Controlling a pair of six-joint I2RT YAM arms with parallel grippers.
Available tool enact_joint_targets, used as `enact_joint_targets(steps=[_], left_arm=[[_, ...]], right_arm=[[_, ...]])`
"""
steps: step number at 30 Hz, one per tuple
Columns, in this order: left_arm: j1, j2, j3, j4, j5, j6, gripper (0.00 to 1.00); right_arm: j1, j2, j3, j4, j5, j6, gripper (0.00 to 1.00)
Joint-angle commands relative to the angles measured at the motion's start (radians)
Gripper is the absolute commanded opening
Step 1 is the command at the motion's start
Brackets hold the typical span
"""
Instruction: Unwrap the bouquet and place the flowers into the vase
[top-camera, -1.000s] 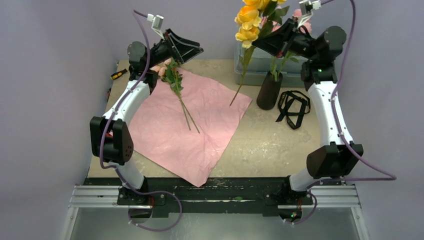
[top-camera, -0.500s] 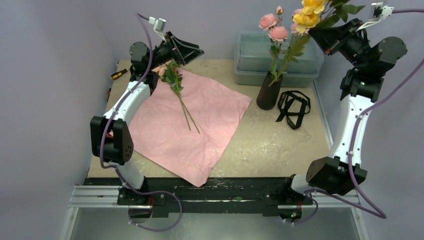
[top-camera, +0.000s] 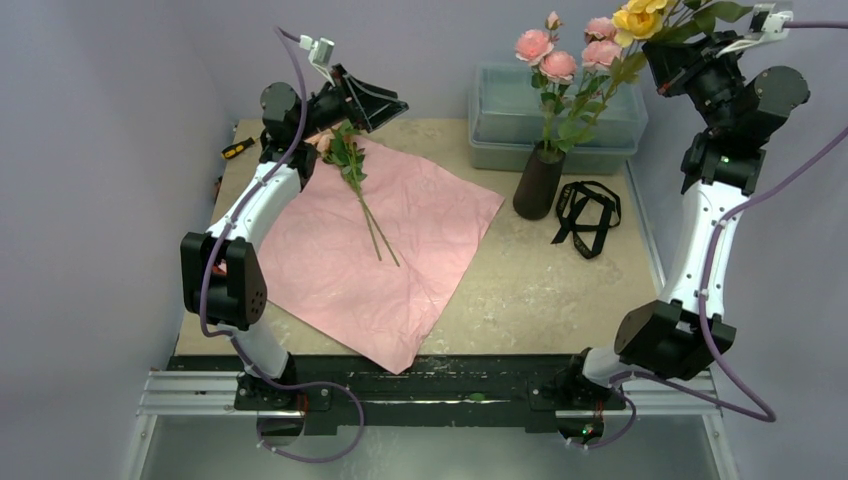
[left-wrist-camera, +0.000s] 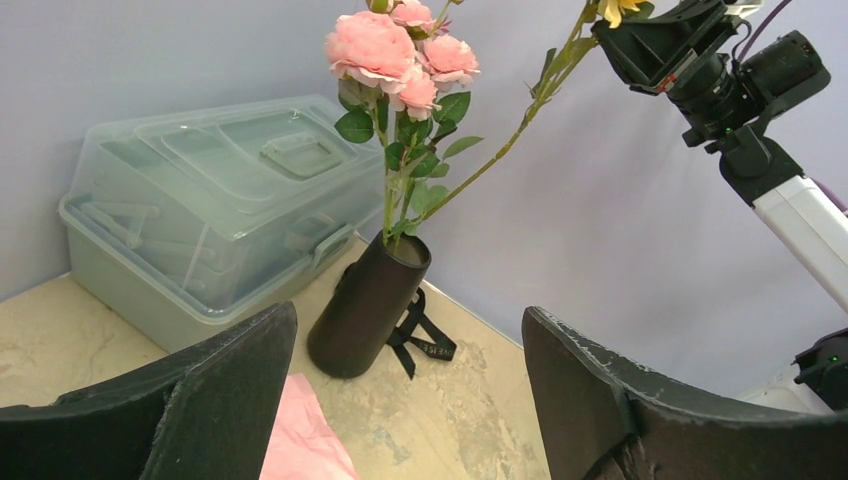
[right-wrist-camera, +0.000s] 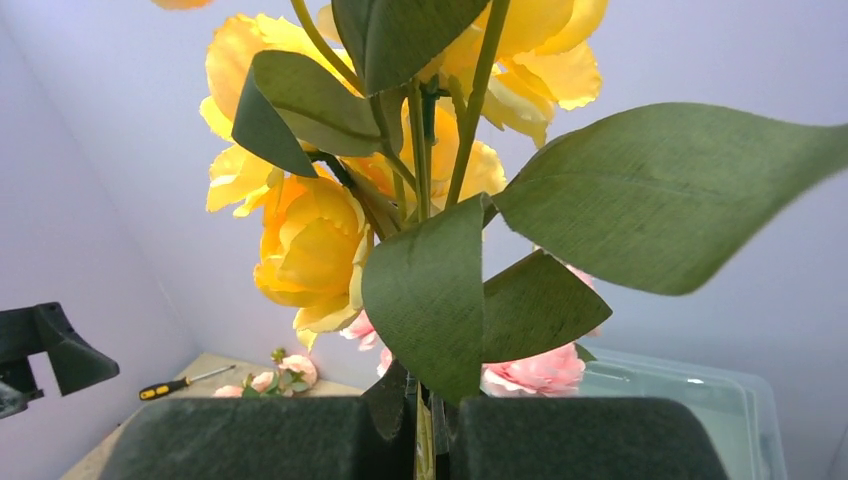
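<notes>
Legible text, labels, brands, numbers, signs: none found. Pale lettering on ribbon (left-wrist-camera: 432, 345): noted in left wrist view, too small to read.

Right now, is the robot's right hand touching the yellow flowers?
Touching. The right wrist view shows the right hand shut on the green stem of the yellow flowers, with the stem pinched tight and no gap.
</notes>
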Motion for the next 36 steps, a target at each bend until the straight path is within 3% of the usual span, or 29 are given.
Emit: enact_joint_targets(steps=[1,10,24,36], left_arm=[[0.008,-0.013,0.013,-0.006,0.012,0.041,0.83],[0.014,-0.012,-0.004,0.004,0.020,0.034,0.83],[0.017,-0.003,-0.005,0.053,0.044,-0.009,0.83],[0.020,-0.008,-0.017,0.051,0.039,-0.010,0.83]], right_arm=[[0.000,0.042,0.055,0.071,0.016,0.011,0.00],[-0.001,0.030,0.178,0.057,-0.083,0.144,0.00],[-0.103,0.076,0.346,-0.066,-0.087,0.096,0.00],[-0.088,0.015,0.084,0.001,-0.070,0.180,0.00]])
